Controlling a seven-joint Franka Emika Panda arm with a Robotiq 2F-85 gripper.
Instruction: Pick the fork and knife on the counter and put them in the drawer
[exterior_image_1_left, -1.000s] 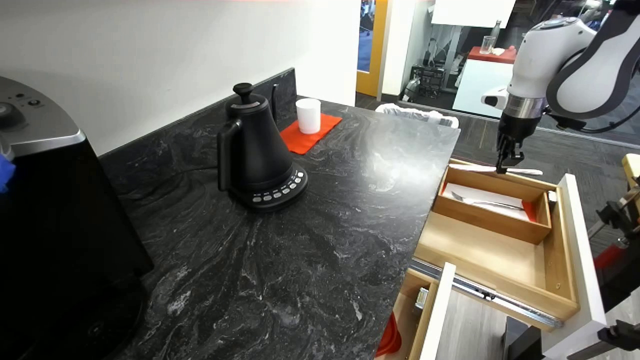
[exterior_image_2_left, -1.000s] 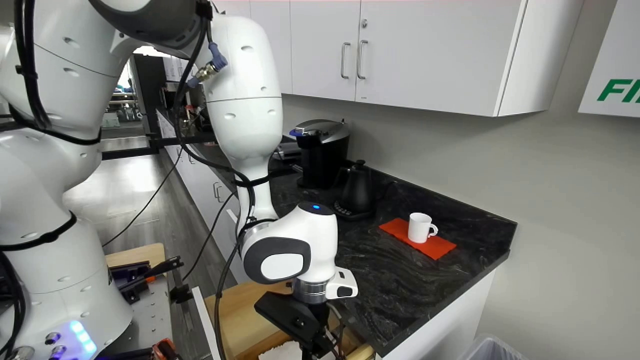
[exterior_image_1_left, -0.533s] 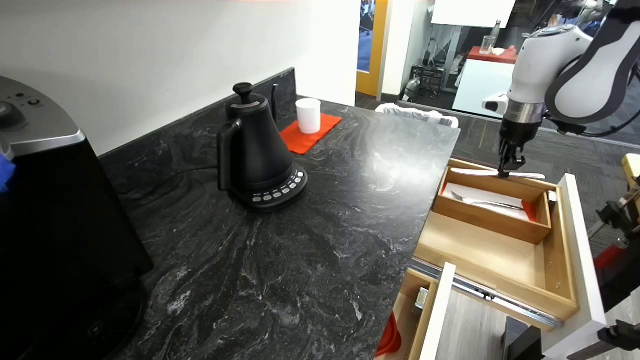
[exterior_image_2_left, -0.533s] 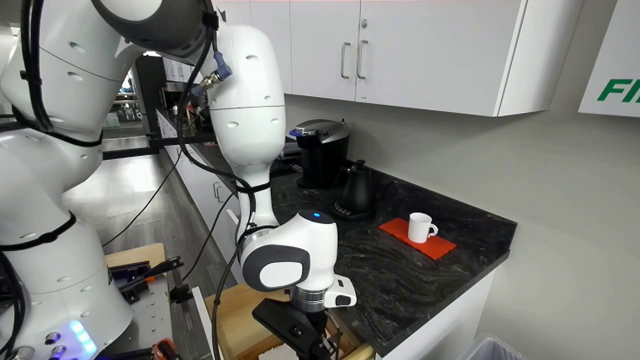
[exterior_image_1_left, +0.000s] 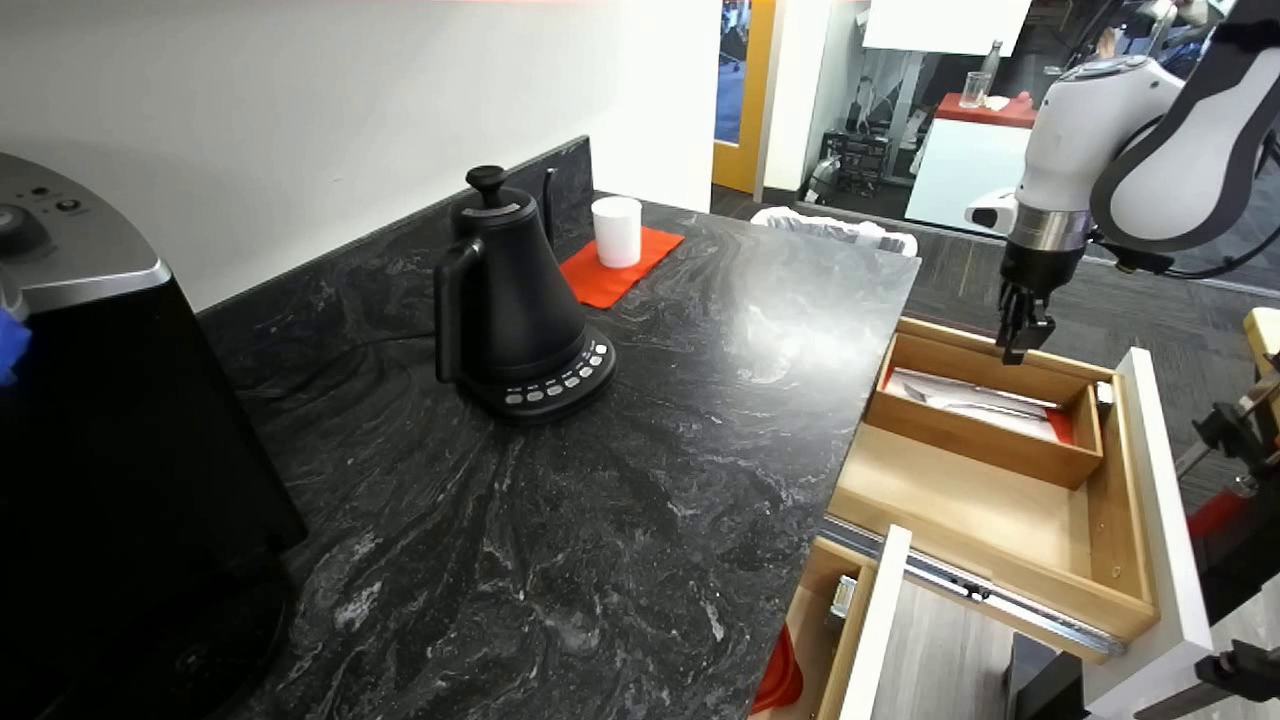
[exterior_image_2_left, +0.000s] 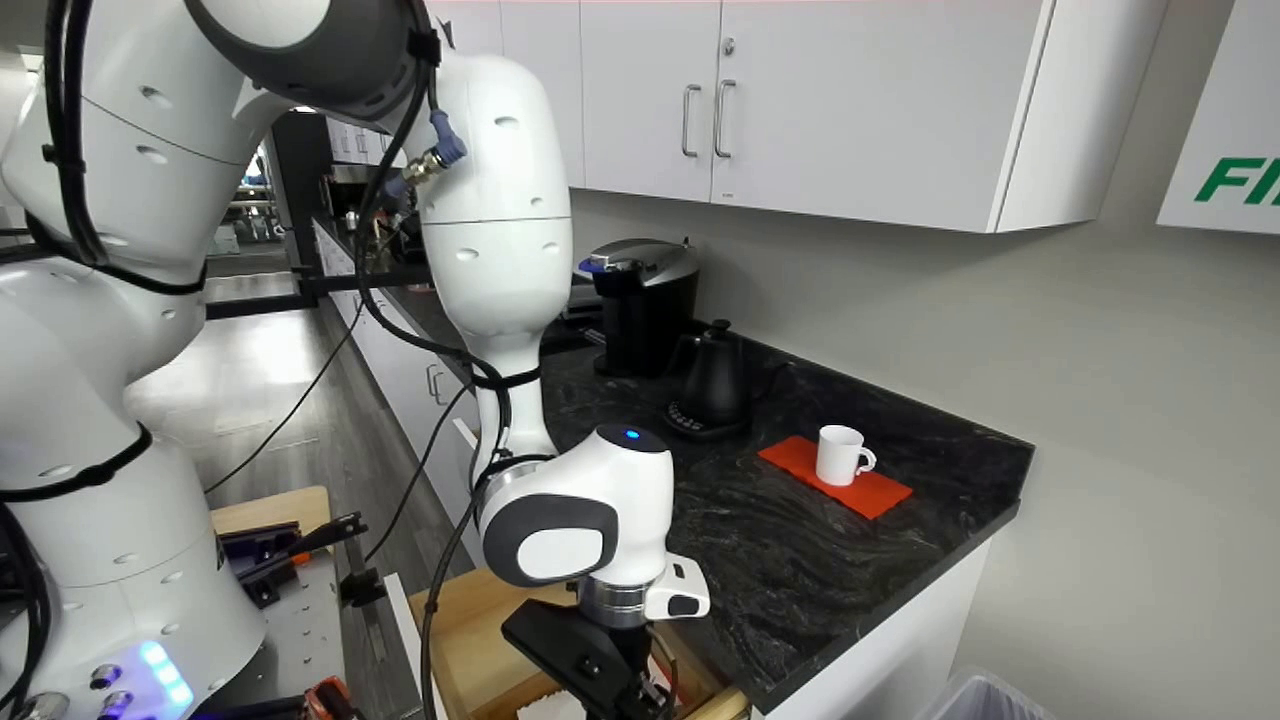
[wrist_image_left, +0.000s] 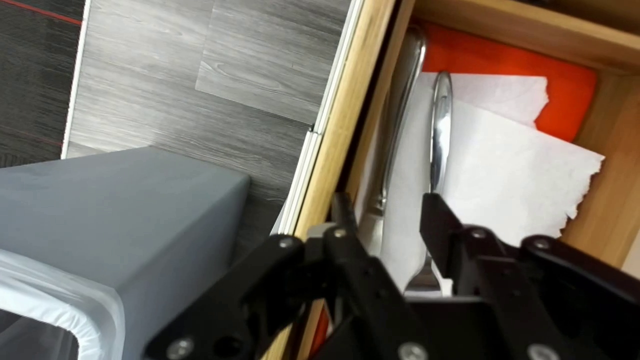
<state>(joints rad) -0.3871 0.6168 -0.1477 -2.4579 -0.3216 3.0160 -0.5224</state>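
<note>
Operator: State the condition of the gripper (wrist_image_left: 387, 202).

Inspector: In the wrist view, its fingertips (wrist_image_left: 440, 222) stand part-way apart, one at 9 o'clock and one at 3 o'clock of the gap. Nothing is held.

Operator: Locate the knife (wrist_image_left: 391, 125).

Inspector: Inside the drawer (exterior_image_1_left: 965, 490), in the smaller wooden box (exterior_image_1_left: 980, 440). In the wrist view, the handle points just past 12 o'clock, and the blade, partly hidden, lies beneath the gripper. The box wall passes close along the knife's 9 o'clock side (contact with that wall cannot be confirmed).

Operator: Locate the fork (wrist_image_left: 441, 135).

Inspector: Same box, at the knife's 3 o'clock side, the two apart. The fork rests on white paper (wrist_image_left: 510, 165) with a ragged edge; its handle points to 12 o'clock, and the gripper partly hides the head. A red sheet (wrist_image_left: 510, 55) shows from under the paper toward 1 o'clock.

Operator: Give the layout around the desk (exterior_image_1_left: 650, 480).

Inspector: In an exterior view, the drawer extends from the desk's 3 o'clock side, and the gripper hangs at the wooden box's 1 o'clock edge, pointing toward 6 o'clock. The black kettle (exterior_image_1_left: 525, 290) stands upright on the desk; the white mug (exterior_image_1_left: 617, 232), at 2 o'clock from it, stands on a red napkin (exterior_image_1_left: 600, 288).
</note>
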